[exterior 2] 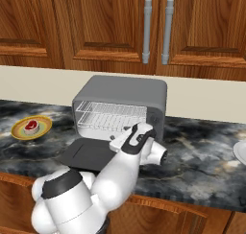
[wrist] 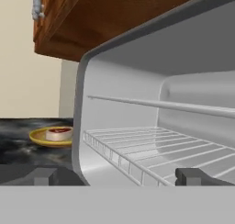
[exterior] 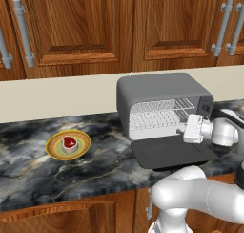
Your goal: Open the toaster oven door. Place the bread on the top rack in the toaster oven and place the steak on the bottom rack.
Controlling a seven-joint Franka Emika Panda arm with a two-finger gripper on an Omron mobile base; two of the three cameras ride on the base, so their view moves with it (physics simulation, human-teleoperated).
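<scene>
The toaster oven [exterior: 164, 103] is seen near the worktop's [exterior: 28, 165] back edge, its mouth facing the front edge. The toaster oven door [exterior: 171, 153] is laid flat, long axis parallel to that edge. Two wire racks [wrist: 151, 147] are counted in the hand view. One steak [exterior: 69, 143] is seen on one plate [exterior: 68, 145], left of the oven. The gripper [wrist: 120, 176] is spread wide before the mouth, nothing held.

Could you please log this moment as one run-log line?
toaster oven door: open flat | steak: on plate | tool: open, empty, facing racks
</scene>
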